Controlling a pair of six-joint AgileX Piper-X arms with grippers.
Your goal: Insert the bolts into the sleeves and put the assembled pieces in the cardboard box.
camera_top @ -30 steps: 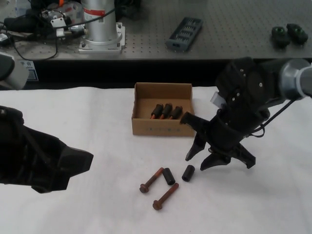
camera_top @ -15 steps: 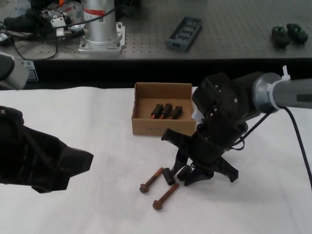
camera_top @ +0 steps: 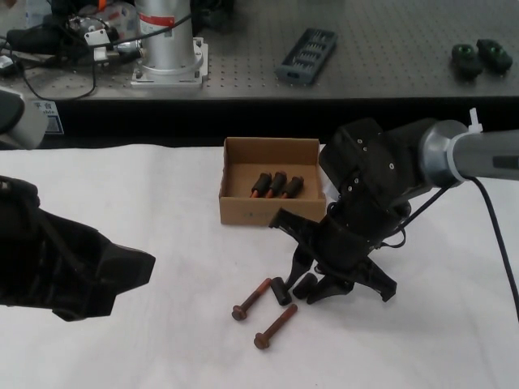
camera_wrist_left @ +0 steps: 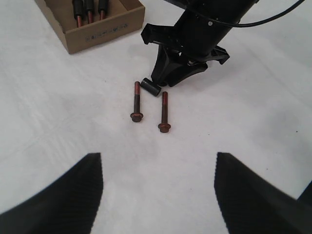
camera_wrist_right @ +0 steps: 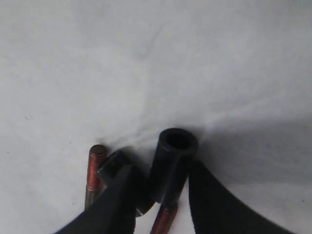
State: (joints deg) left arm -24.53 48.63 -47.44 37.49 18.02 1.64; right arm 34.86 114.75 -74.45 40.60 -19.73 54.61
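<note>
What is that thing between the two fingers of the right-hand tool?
A black sleeve lies between the right tool's open fingers. The right wrist view shows it.

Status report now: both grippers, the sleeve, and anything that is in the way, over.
Right gripper open, astride a sleeve. Left gripper open, empty. Second sleeve and two bolts lie right beside it, crowding the grasp.

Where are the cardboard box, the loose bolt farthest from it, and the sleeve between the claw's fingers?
cardboard box (camera_top: 259, 212): high view, front wall.
bolt (camera_top: 277, 324): high view, middle of its shank.
sleeve (camera_wrist_right: 168, 170): right wrist view, its side.
</note>
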